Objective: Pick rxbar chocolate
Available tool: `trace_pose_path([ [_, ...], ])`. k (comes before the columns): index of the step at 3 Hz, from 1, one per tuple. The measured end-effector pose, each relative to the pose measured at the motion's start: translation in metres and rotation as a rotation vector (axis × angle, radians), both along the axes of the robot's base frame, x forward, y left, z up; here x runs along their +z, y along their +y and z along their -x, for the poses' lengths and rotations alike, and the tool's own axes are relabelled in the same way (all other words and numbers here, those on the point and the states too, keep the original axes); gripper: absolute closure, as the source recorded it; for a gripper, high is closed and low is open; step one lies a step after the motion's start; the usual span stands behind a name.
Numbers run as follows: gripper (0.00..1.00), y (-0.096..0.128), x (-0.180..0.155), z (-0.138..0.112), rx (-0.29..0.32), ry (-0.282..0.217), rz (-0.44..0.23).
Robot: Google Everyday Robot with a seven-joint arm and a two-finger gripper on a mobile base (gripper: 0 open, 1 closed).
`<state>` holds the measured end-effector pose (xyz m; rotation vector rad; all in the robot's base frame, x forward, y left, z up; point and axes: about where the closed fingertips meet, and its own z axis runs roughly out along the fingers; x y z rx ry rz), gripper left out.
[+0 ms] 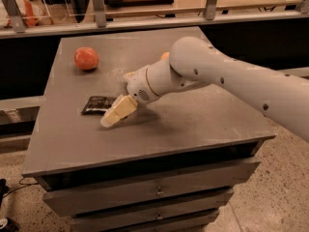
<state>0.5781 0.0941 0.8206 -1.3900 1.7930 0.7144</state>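
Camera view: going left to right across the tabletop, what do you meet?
Red fruit → gripper, at the right end of the rxbar → orange fruit, mostly hidden behind the arm. The rxbar overlaps the first two sideways, so it is omitted.
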Motion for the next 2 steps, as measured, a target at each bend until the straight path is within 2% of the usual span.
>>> trace_pose_path([
  [2, 0.00, 0.0055, 0.0048, 0.0021, 0.020, 0.001, -0.011],
])
